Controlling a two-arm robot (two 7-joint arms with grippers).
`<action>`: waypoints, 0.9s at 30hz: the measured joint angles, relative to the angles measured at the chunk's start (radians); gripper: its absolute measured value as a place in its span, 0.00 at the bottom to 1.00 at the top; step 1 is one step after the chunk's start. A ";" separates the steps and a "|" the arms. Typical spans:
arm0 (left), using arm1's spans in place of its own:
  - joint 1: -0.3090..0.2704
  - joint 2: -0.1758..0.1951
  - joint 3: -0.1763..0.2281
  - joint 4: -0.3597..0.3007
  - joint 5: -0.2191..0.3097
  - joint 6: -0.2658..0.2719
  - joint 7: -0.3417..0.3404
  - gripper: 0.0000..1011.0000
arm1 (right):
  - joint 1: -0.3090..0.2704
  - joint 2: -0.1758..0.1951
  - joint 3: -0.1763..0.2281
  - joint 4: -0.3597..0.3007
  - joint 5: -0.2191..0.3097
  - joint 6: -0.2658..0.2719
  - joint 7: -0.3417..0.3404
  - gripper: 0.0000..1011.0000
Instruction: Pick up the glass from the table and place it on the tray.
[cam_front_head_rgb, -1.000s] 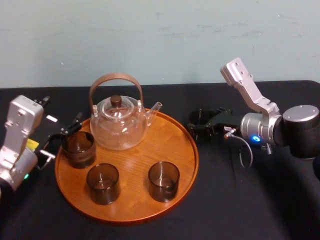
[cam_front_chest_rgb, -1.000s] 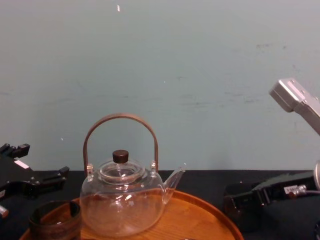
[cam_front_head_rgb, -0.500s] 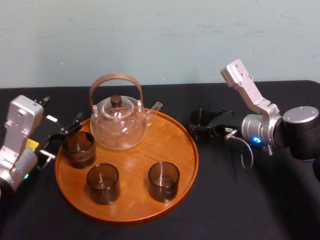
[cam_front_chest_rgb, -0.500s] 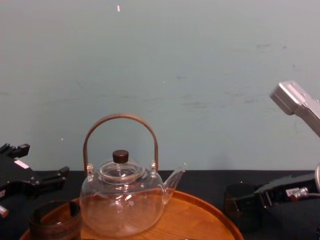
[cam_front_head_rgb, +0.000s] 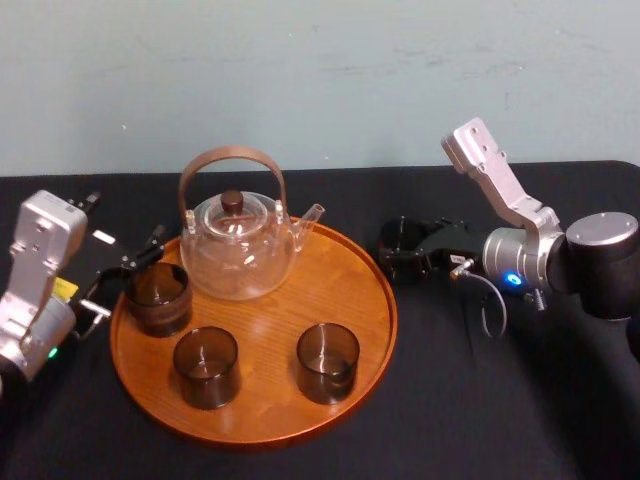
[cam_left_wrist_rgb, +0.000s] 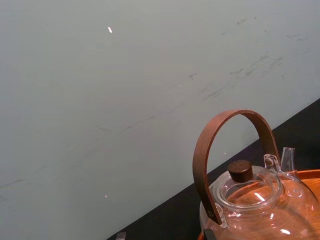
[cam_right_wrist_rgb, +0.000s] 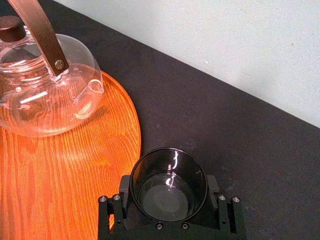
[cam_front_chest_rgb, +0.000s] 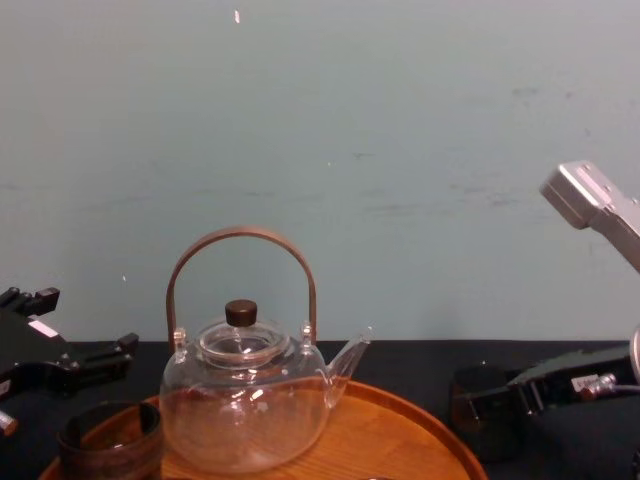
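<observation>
The glass (cam_front_head_rgb: 400, 238) is a short, dark, smoky tumbler, upright and empty. It sits between the closed-in fingers of the right tool (cam_front_head_rgb: 398, 250), above the black table (cam_front_head_rgb: 450, 400). The tray (cam_front_head_rgb: 360, 300) is round, of orange-brown wood with a low raised rim, and lies flat on the table. The glass is just beside its right rim, outside it.

Tray (cam_front_head_rgb: 345, 290) orange-brown, wood-grained; glass (cam_right_wrist_rgb: 168, 186) smoky dark; teapot (cam_front_head_rgb: 238, 255) clear, handle (cam_front_head_rgb: 232, 153) brown; table (cam_front_head_rgb: 450, 400) black.

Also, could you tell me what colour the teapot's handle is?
Reddish brown; the handle arches over the teapot, clearest in the left wrist view.
</observation>
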 joint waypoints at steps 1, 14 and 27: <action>0.000 0.000 0.000 0.000 0.000 0.000 0.000 0.99 | 0.000 0.000 0.000 0.000 0.000 0.000 0.000 0.89; 0.000 0.000 0.000 0.000 0.000 0.000 0.000 0.99 | 0.000 0.000 0.000 0.000 0.002 0.000 0.003 0.89; 0.000 0.000 0.000 0.000 0.000 0.000 0.000 0.99 | -0.018 0.055 0.015 -0.100 0.043 0.019 0.056 0.89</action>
